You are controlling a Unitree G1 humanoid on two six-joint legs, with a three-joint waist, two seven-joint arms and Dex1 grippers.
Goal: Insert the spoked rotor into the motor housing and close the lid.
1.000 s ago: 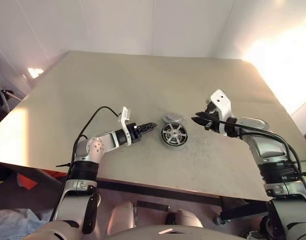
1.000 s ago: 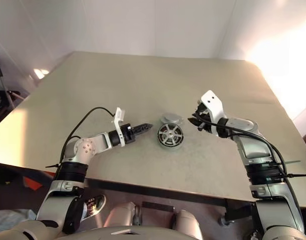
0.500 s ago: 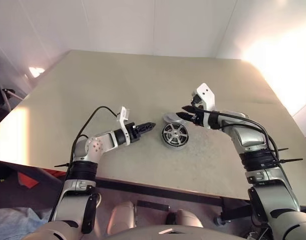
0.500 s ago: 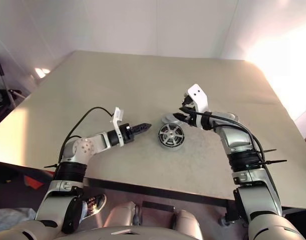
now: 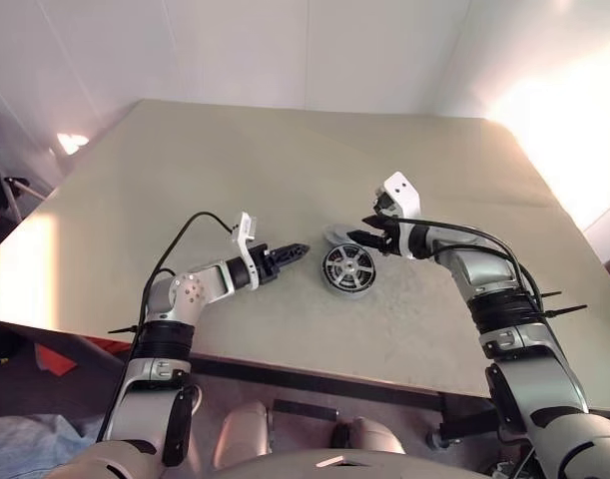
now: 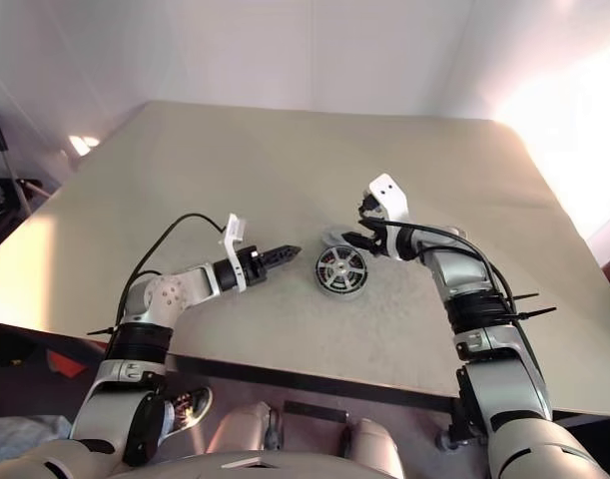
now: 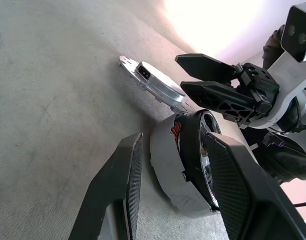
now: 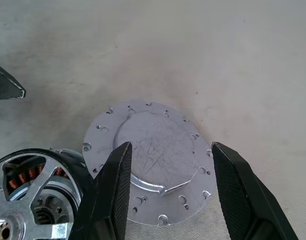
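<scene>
Beige tabletop (image 5: 185, 180) carries everything, with the parts grouped near its middle. Rotor (image 5: 347, 267) sits tilted on the mouth of the motor housing (image 7: 165, 165), not fully seated: the left wrist view shows copper windings between its black ring and the housing wall, so I judge the insert step unfinished and seating the rotor as the step in hand. Lid (image 8: 148, 160) lies flat on the table just behind the housing, touching or nearly touching its rim; can't tell which. Right gripper (image 5: 365, 231) hovers over the lid, jaws spread, one finger on each side of the disc, nothing held. Left gripper (image 5: 297, 249) rests level just beside the housing, well clear of the lid, jaws parted around nothing. To do this well: bring the rotor level and seat it fully in the housing before the lid goes on. Flat thin disc will be hard to get under; a tilt or slip seems the main risk. Left gripper could steady the housing for the closing.
</scene>
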